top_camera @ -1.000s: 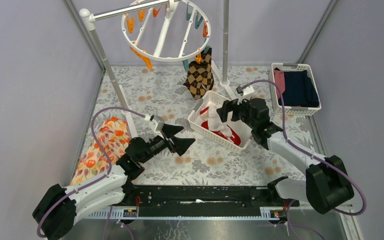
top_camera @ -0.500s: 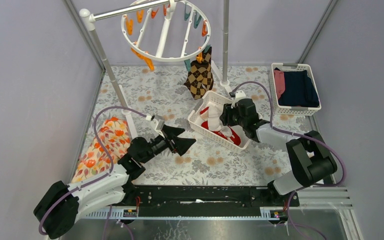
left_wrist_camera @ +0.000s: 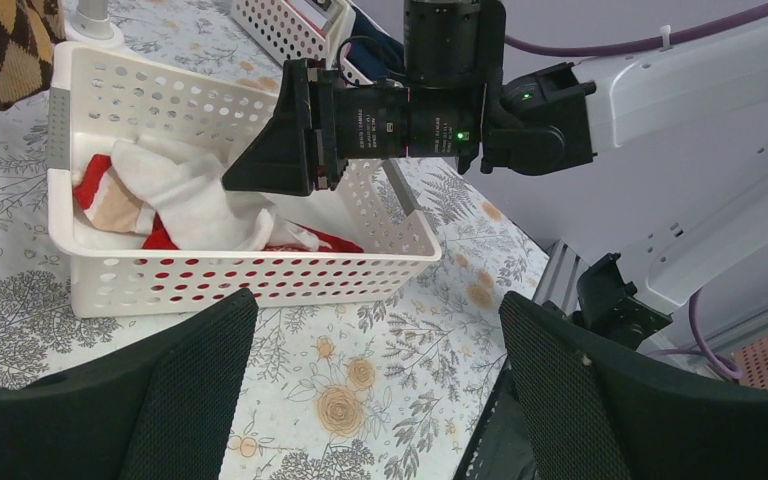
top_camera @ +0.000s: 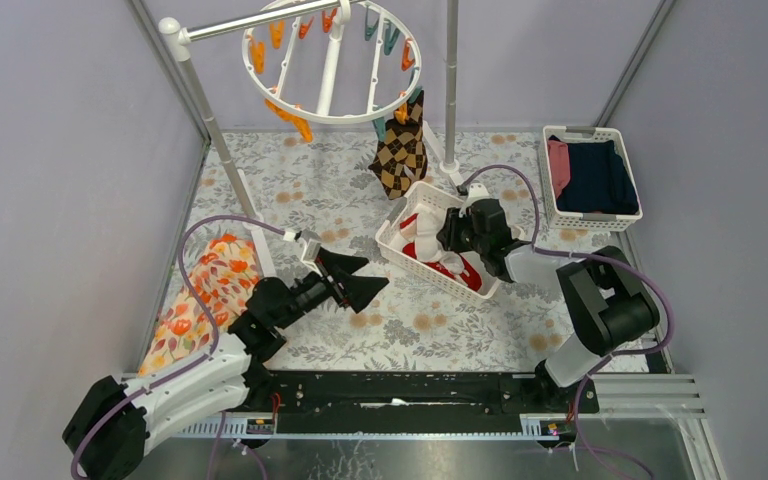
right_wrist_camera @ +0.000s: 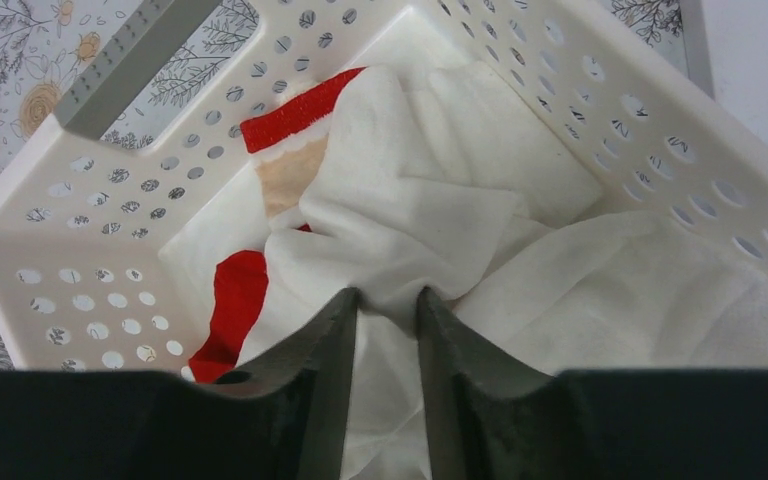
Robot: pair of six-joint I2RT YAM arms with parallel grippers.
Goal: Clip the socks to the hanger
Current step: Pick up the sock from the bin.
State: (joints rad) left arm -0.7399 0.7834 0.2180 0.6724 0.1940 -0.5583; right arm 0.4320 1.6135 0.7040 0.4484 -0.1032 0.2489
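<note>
**A:** One sock in play?

**B:** Yes. The right arm's fingers [right_wrist_camera: 332, 340] are pinched on a fold of the whitish soft sock [right_wrist_camera: 410, 230], down inside the white perforated plastic basket [right_wrist_camera: 80, 220]. Cloth bulges up between the tips.

**A:** Long axis?

**B:** Can't tell, it's bunched. Beneath it lies a red sock with white cuff [right_wrist_camera: 230, 290]. My guess is it could ride along on the lift.

**A:** Target from there?

**B:** In the top view the large round white plastic hanger ring [top_camera: 328, 70] is to the upper left of the basket, hung high on a rail. So I'd expect up first, then toward upper left of frame. A brown-and-tan argyle sock [top_camera: 400, 155] hangs off the ring's lower-right rim, between basket and ring. It needs routing around.

**A:** Nearer arm?

**B:** Right, by far. Its elbow is folded up at frame right, forearm running left, wrist pitched down into the basket.

**A:** Left?

**B:** The left arm's fingers [left_wrist_camera: 160, 370] are spread wide and hold nothing. They sit over the floral desk [top_camera: 410, 330] just left of the basket, pointing at it.
</note>
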